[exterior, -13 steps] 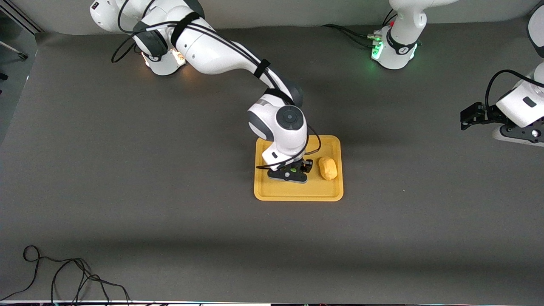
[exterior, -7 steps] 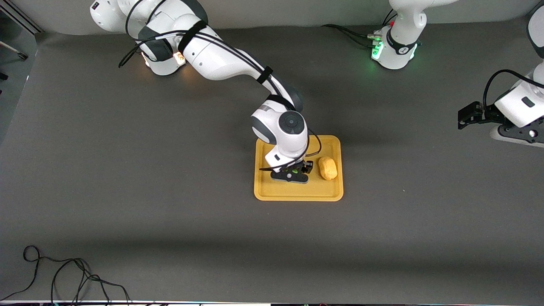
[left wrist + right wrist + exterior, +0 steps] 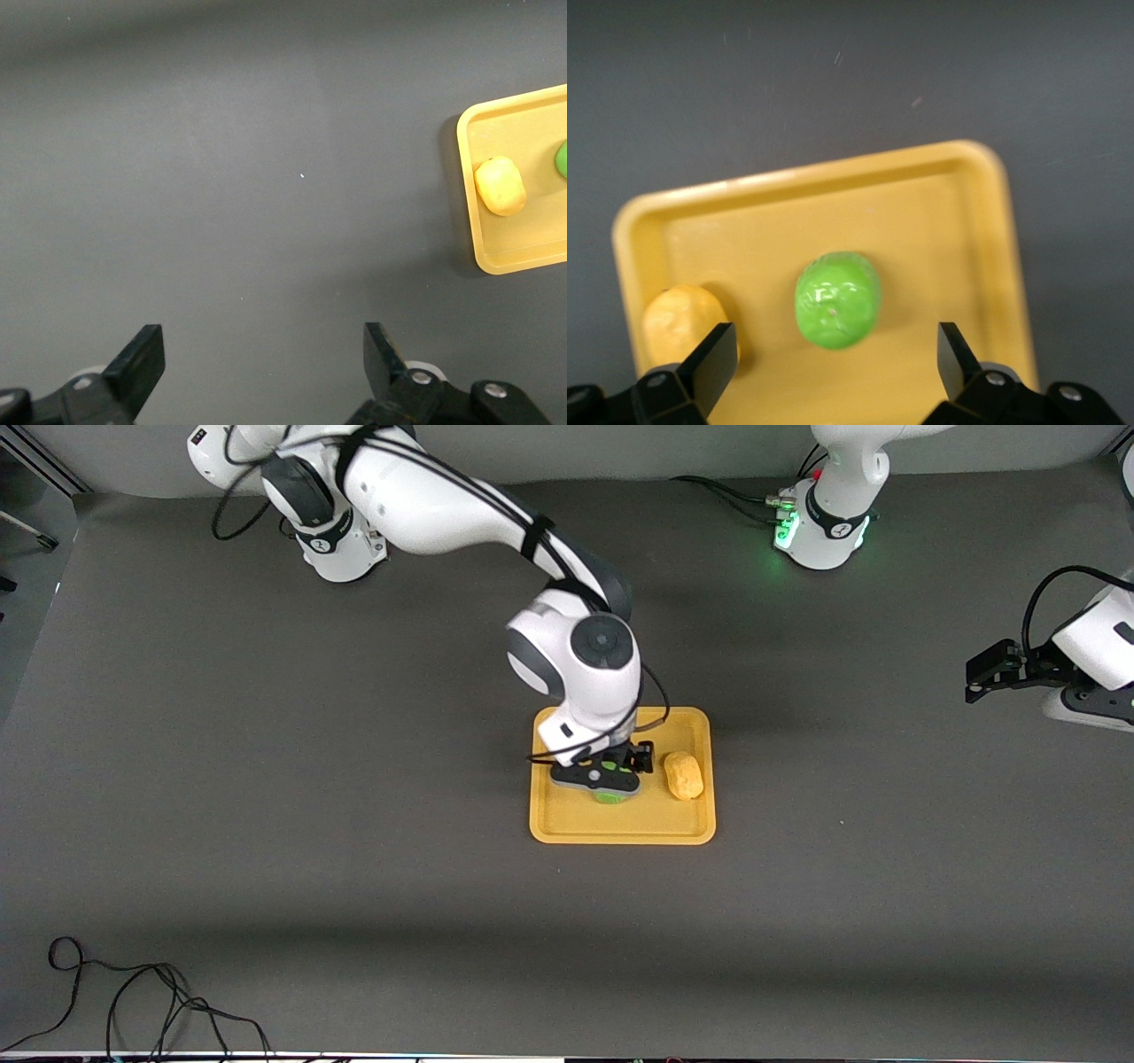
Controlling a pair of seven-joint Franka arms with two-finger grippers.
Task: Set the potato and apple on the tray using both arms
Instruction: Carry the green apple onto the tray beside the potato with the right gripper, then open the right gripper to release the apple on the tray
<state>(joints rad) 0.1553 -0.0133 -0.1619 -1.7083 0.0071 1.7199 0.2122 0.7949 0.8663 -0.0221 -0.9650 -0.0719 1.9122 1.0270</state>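
Observation:
The orange-yellow tray (image 3: 620, 825) lies mid-table. The yellow-tan potato (image 3: 683, 775) rests on it toward the left arm's end, also in the right wrist view (image 3: 678, 320) and the left wrist view (image 3: 500, 185). The green apple (image 3: 837, 299) lies on the tray (image 3: 939, 239) beside the potato; in the front view only its edge (image 3: 608, 797) shows under my right gripper (image 3: 604, 778). My right gripper (image 3: 835, 359) is open and empty, a little above the apple. My left gripper (image 3: 979, 676) is open and empty, over bare table at the left arm's end (image 3: 263, 359).
Both arm bases (image 3: 341, 549) (image 3: 819, 536) stand along the table's edge farthest from the front camera. A black cable (image 3: 133, 1001) lies coiled at the near corner at the right arm's end. Grey table surface (image 3: 266, 779) surrounds the tray.
My right gripper has risen off the tray and left the apple lying there, its green edge now showing under the hand. The left gripper has shifted slightly.

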